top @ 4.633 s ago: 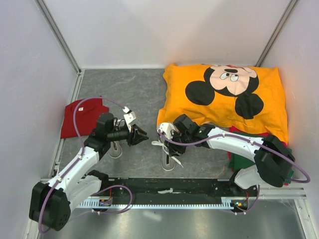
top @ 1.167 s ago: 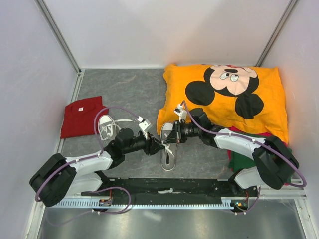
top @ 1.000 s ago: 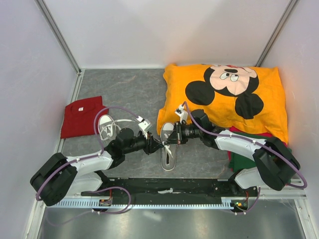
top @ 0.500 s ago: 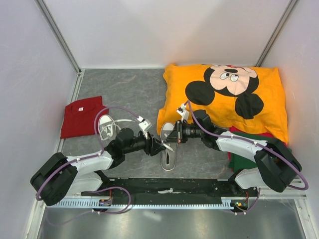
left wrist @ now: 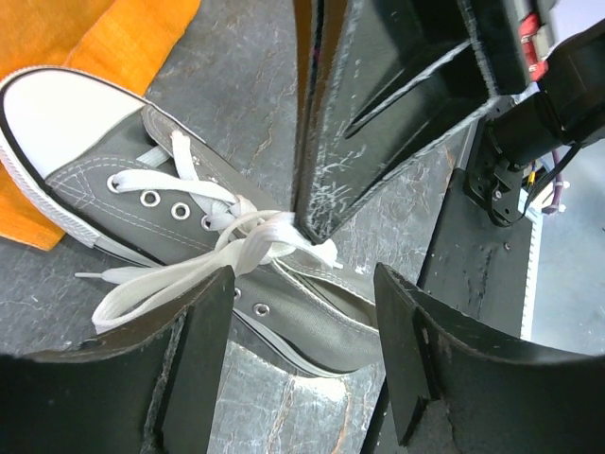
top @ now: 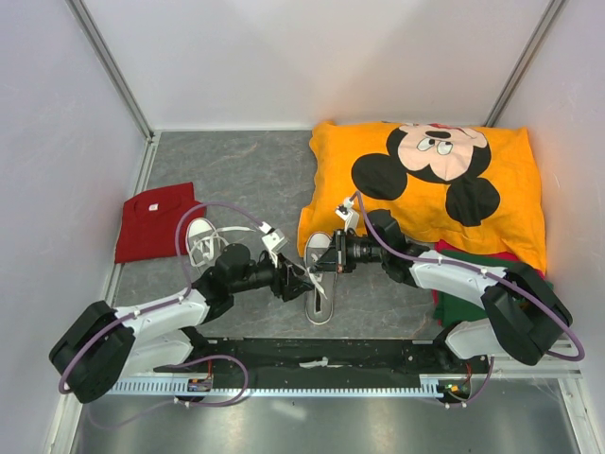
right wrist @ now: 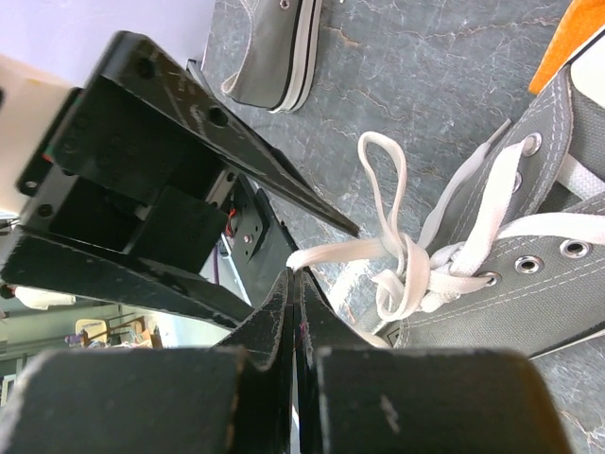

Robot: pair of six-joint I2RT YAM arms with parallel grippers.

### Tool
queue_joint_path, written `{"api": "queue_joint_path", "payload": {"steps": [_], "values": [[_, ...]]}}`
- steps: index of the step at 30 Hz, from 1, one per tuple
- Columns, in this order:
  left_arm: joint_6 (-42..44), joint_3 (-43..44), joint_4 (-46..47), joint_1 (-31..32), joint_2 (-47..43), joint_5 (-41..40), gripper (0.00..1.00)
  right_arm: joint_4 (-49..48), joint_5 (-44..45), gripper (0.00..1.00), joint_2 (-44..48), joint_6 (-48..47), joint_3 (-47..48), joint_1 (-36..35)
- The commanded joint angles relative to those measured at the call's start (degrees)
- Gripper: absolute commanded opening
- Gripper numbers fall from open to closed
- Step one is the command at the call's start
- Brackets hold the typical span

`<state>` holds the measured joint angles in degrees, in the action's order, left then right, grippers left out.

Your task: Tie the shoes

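Observation:
One grey shoe [top: 319,288] lies in the middle of the table, its toe cap against the orange cloth. It also shows in the left wrist view [left wrist: 123,180] and the right wrist view [right wrist: 544,222]. My right gripper [top: 326,264] is shut on a white lace [right wrist: 345,253] that runs out from a loose knot [right wrist: 416,270] over the eyelets. My left gripper [top: 301,280] is open just left of this shoe, its jaws wide apart over the shoe's side [left wrist: 312,312]. The other shoe [top: 199,240] lies at the left with loose laces, and shows in the right wrist view [right wrist: 274,47].
An orange Mickey Mouse cloth [top: 425,189] covers the back right. A red cloth [top: 156,222] lies at the left wall. Green and red cloths [top: 463,293] are piled under my right arm. A black rail [top: 321,355] runs along the near edge.
My left arm has moved a little closer to the middle shoe. My right gripper has turned and taken hold of the lace. In the last second little has moved.

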<state>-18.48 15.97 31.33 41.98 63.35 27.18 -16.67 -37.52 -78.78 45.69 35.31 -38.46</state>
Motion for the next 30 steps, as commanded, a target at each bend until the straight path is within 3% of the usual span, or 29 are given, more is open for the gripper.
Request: {"api": "queue_joint_path", "payload": {"steps": [1, 9, 15, 18, 21, 30], "values": [[1.61, 0.03, -2.94, -0.23, -2.71, -2.12, 0.68, -2.49, 0.43, 0.00, 1.35, 0.71, -0.68, 0.05], [-2.17, 2.48, 5.93, -0.23, 2.38, -3.44, 0.63, -5.39, 0.69, 0.00, 1.26, 3.17, -1.47, -0.21], [-3.84, 4.42, 8.13, -0.23, 5.64, -4.76, 0.52, -5.83, 1.04, 0.00, 1.44, 3.88, -1.73, -0.22], [-4.11, 4.34, 7.61, -0.23, 5.38, -5.03, 0.42, -5.31, 1.39, 0.00, 1.96, 3.53, -1.82, -0.22], [-2.88, 3.81, 6.29, -0.32, 4.68, -4.77, 0.22, -5.13, 1.48, 0.00, 2.40, 3.27, -2.00, -0.30], [4.85, 1.00, 2.24, -0.84, 0.99, 0.58, 0.04, -3.64, 1.75, 0.00, 3.90, 1.77, -2.61, -0.30]]}}
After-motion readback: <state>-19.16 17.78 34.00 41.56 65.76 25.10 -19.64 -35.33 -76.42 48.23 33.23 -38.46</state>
